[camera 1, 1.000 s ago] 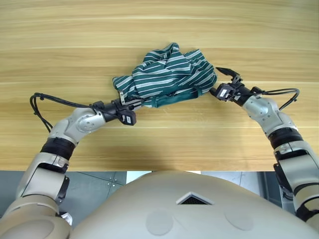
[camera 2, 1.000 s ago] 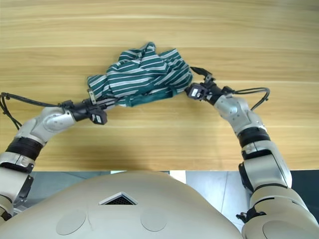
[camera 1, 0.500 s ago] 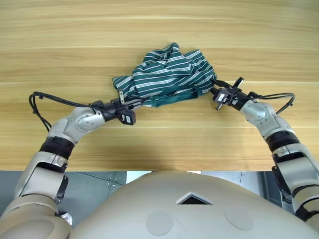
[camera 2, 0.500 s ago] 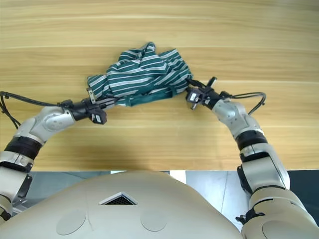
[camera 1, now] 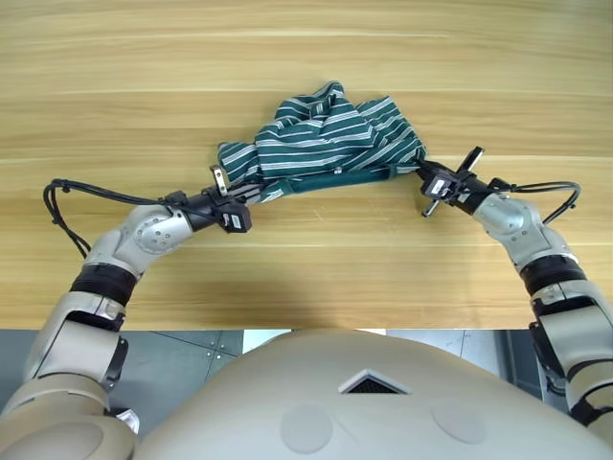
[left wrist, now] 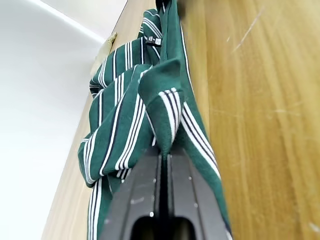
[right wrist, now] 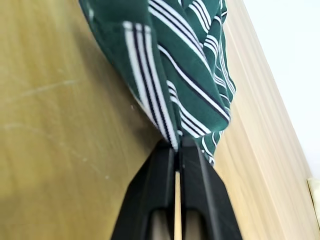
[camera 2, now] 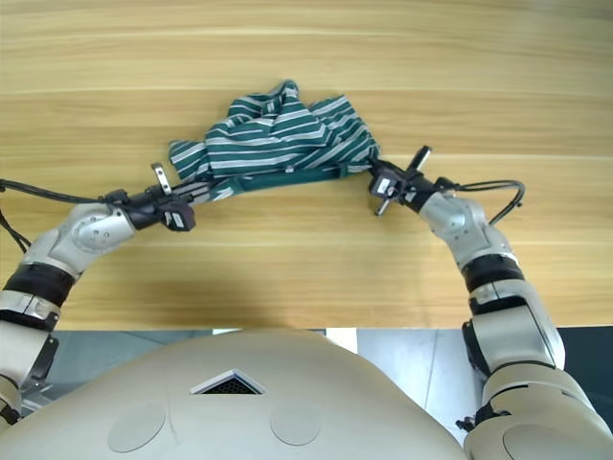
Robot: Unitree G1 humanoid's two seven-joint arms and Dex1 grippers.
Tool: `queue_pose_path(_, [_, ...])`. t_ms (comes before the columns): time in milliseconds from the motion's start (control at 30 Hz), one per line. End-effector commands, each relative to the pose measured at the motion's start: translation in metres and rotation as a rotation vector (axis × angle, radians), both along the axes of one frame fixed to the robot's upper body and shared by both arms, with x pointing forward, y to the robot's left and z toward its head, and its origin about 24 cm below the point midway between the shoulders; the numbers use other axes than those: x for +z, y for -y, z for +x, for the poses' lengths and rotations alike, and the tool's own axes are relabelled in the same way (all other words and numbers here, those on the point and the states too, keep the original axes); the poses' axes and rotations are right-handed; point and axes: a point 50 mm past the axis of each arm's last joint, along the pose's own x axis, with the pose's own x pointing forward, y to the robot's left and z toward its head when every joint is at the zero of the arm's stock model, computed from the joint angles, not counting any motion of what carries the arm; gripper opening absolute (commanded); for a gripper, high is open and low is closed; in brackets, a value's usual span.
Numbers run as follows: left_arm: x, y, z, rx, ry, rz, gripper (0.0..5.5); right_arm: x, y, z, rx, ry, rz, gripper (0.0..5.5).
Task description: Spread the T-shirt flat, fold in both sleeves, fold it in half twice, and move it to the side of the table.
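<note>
Crumpled T-shirt [camera 1: 326, 139] on wooden table [camera 1: 287, 57]

No legible text, seemingly

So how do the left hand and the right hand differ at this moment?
The left hand pinches the left end of the shirt; the right hand pinches its right end. The left hand sits slightly nearer the robot than the right hand. Both are shut on the shirt, its collar edge stretched between them over the table.
</note>
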Motion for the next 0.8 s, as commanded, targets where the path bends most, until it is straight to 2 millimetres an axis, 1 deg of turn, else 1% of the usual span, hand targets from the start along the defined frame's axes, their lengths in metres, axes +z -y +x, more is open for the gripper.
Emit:
queue_pose_path(33, [0.054,-0.018,0.050,0.087,0.208,-0.034,0.00,0.051,0.006,0.035,-0.043,0.206,0.063,0.01])
queue_pose_path(100, [0.107,-0.023,0.084,0.149,0.399,-0.096,0.00,0.103,0.017,0.067,-0.126,0.404,0.087,0.01])
queue_pose_path(133, [0.143,-0.026,0.101,0.191,0.514,-0.148,0.00,0.136,0.024,0.081,-0.177,0.515,0.111,0.01])
queue_pose_path(200, [0.209,-0.030,0.119,0.241,0.713,-0.246,0.00,0.198,0.039,0.096,-0.250,0.710,0.157,0.01])
queue_pose_path(233, [0.236,-0.030,0.123,0.248,0.795,-0.282,0.00,0.225,0.046,0.099,-0.277,0.792,0.181,0.01])
queue_pose_path(300, [0.283,-0.030,0.121,0.234,0.945,-0.329,0.00,0.276,0.059,0.092,-0.296,0.947,0.235,0.01])
queue_pose_path(333, [0.297,-0.030,0.118,0.215,0.990,-0.337,0.00,0.291,0.063,0.087,-0.287,0.996,0.249,0.01])
queue_pose_path(367, [0.302,-0.029,0.113,0.179,1.010,-0.324,0.00,0.300,0.065,0.080,-0.259,1.018,0.257,0.01])
queue_pose_path(400, [0.292,-0.031,0.106,0.123,0.974,-0.277,0.00,0.300,0.067,0.071,-0.209,1.007,0.263,0.01])
queue_pose_path(433, [0.278,-0.034,0.098,0.078,0.909,-0.236,0.00,0.295,0.067,0.062,-0.161,0.979,0.265,0.01])
queue_pose_path(500, [0.229,-0.040,0.070,-0.065,0.659,-0.113,0.00,0.277,0.069,0.041,-0.058,0.872,0.261,0.01])
queue_pose_path(567, [0.184,-0.048,0.036,-0.147,0.375,-0.027,0.00,0.250,0.068,0.013,0.064,0.712,0.224,0.01])
queue_pose_path(600, [0.171,-0.053,0.021,-0.168,0.287,-0.004,0.00,0.239,0.067,0.000,0.120,0.639,0.215,0.01])
queue_pose_path(633, [0.165,-0.056,0.010,-0.180,0.234,0.004,0.00,0.232,0.065,-0.010,0.160,0.581,0.219,0.01])
queue_pose_path(667, [0.163,-0.059,0.000,-0.189,0.211,-0.008,0.00,0.219,0.063,-0.025,0.220,0.489,0.214,0.01])
queue_pose_path(700, [0.165,-0.062,-0.013,-0.206,0.202,-0.037,0.00,0.206,0.059,-0.043,0.303,0.393,0.201,0.01])
queue_pose_path(733, [0.167,-0.064,-0.025,-0.227,0.200,-0.066,0.00,0.200,0.055,-0.060,0.374,0.329,0.205,0.01])
queue_pose_path(767, [0.171,-0.065,-0.035,-0.248,0.207,-0.095,0.00,0.200,0.053,-0.073,0.423,0.305,0.229,0.01])
queue_pose_path(800, [0.178,-0.064,-0.048,-0.286,0.225,-0.152,0.00,0.209,0.050,-0.087,0.479,0.322,0.287,0.01])
